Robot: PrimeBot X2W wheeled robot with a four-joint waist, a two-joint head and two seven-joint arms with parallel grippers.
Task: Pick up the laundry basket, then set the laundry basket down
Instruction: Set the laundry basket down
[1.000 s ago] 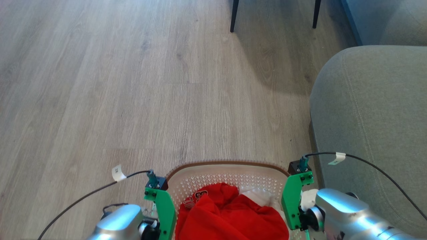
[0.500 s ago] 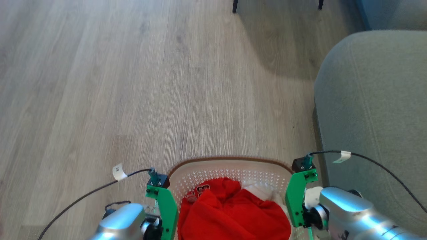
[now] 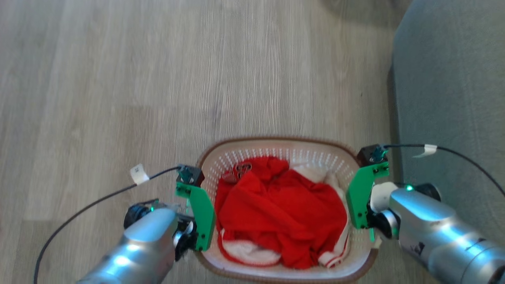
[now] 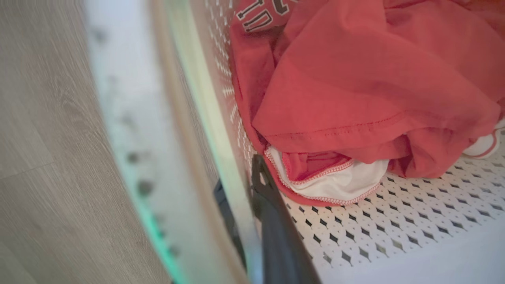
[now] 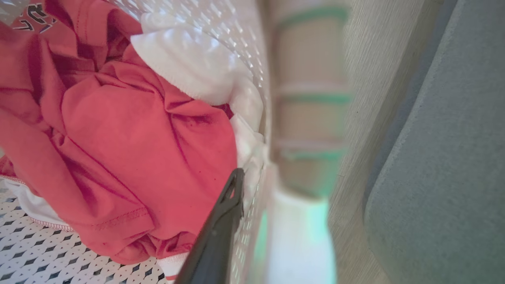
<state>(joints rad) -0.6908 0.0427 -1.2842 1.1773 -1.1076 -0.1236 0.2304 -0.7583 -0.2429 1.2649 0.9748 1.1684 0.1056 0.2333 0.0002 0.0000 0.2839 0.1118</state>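
Now | L pincer (image 4: 239, 178), R pincer (image 5: 252, 179) | nipped on laundry basket (image 3: 276, 139) (sidewalls)

The side wall of the laundry basket (image 4: 394, 221) is gripped between the two dark fingers of the left gripper (image 4: 241, 179), one inside, one outside. A red garment (image 4: 355, 79) with white trim is heaped on the perforated bottom. Wooden floor (image 4: 39, 138) is seen at left.

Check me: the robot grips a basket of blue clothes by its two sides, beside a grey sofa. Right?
Not quite. The clothes in the laundry basket are red with some white, not blue, as the head view shows. The rest stands: gripped at both sides, beside the grey sofa.
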